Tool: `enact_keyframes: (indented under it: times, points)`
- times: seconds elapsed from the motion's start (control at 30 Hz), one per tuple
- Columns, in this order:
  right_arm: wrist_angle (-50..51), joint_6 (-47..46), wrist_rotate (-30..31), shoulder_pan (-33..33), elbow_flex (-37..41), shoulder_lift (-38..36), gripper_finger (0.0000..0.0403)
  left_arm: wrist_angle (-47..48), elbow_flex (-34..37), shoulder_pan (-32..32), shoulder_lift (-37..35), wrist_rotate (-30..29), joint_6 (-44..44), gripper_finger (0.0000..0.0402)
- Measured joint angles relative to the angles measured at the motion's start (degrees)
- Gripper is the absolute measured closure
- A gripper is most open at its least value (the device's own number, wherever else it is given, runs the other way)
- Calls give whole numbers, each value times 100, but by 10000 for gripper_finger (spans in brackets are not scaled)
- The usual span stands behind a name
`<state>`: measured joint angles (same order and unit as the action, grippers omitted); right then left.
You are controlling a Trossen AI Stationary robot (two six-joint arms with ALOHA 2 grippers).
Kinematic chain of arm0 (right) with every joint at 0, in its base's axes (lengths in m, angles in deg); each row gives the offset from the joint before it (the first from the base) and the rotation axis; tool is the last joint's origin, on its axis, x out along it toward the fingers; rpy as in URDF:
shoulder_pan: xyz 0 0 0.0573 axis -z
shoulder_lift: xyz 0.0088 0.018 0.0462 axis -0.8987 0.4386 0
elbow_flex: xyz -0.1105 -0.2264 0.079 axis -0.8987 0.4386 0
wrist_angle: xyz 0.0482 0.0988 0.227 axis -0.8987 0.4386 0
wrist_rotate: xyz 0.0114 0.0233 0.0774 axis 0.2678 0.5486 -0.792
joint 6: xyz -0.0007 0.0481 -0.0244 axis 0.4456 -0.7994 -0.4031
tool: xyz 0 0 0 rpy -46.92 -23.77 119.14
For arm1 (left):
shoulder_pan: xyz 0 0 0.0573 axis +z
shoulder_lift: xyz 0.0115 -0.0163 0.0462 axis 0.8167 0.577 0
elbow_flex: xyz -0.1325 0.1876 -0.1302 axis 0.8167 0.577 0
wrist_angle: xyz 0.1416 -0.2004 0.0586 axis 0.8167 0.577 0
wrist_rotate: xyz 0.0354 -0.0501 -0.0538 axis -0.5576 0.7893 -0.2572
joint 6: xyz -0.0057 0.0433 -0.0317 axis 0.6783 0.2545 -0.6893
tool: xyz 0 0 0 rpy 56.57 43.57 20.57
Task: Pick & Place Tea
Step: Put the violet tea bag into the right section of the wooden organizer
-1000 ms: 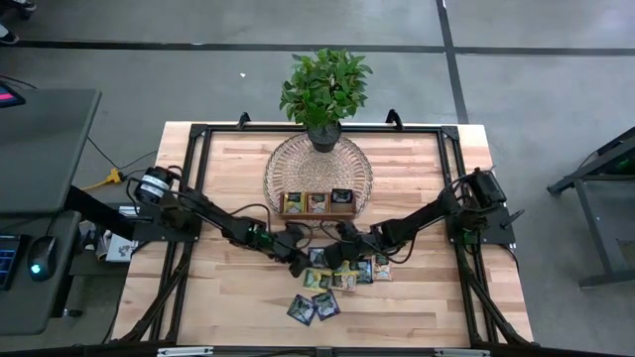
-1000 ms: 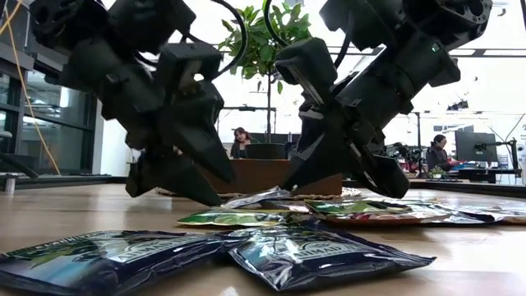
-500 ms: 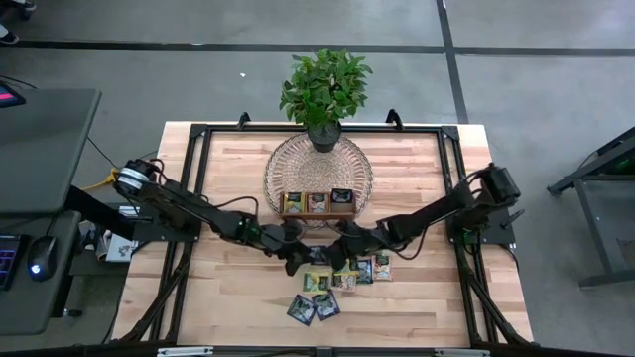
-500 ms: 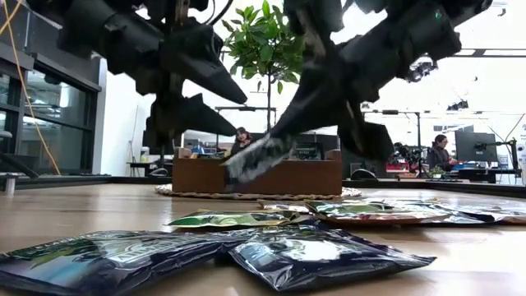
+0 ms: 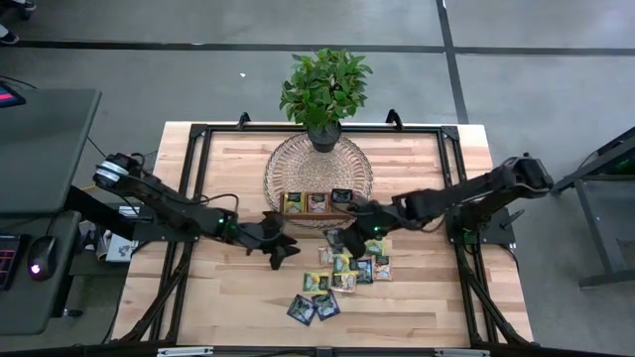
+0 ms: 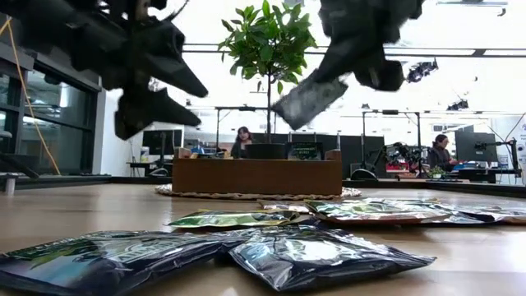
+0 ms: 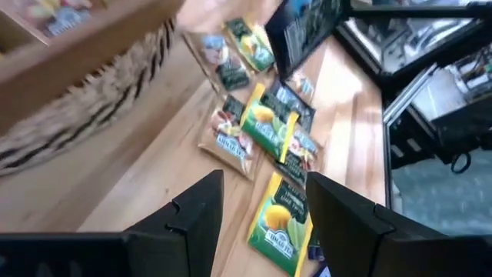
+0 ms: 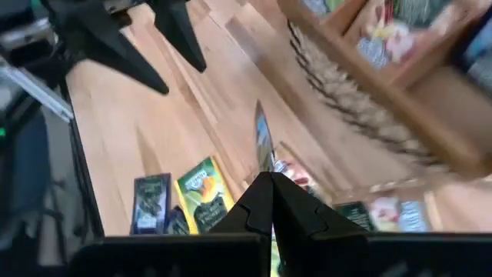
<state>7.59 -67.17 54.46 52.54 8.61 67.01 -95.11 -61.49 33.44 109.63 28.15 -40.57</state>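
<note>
A: From above, where do the arms stand?
B: The left gripper (image 5: 281, 248) hangs over the bare wooden tabletop (image 5: 228, 297), in front of the round woven mat (image 5: 288, 164) and left of the scattered tea sachets (image 5: 347, 270). The right gripper (image 5: 339, 236) is just in front of the wooden tray (image 5: 317, 211), with a dark sachet (image 5: 335, 238) at its tip. A potted plant (image 5: 324, 91) stands at the mat's far edge.

A: And level with the tabletop?
B: The right gripper (image 6: 329, 78) is up in the air, pinching the dark sachet (image 6: 310, 99), which hangs tilted above the tray (image 6: 256, 176). The left gripper (image 6: 177, 94) is lifted too, its fingers spread with nothing between them. More sachets (image 6: 238, 219) lie flat in front. People sit at desks in the room behind.

A: The left wrist camera?
B: Its two fingers (image 7: 196, 219) stand apart, empty, over yellow-green and other sachets (image 7: 265, 127). The dark sachet (image 7: 307, 27) hangs farther off.

A: The right wrist camera?
B: Fingers (image 8: 269, 208) pressed together on the sachet (image 8: 263, 146), seen edge-on. The tray's compartments (image 8: 384, 38) already contain sachets.
</note>
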Motion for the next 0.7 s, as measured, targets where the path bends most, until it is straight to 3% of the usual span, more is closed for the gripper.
enact_keyframes:
  times: [0.33, 0.7]
  points:
    - [2673, 2262, -342, 669, -1606, 76, 402, 0, 750, -431, -1130, -902, -64, 218]
    - [4193, 4349, -915, 1552, -2718, 809, 403, -1204, 1590, -457, -1999, -955, 242, 218]
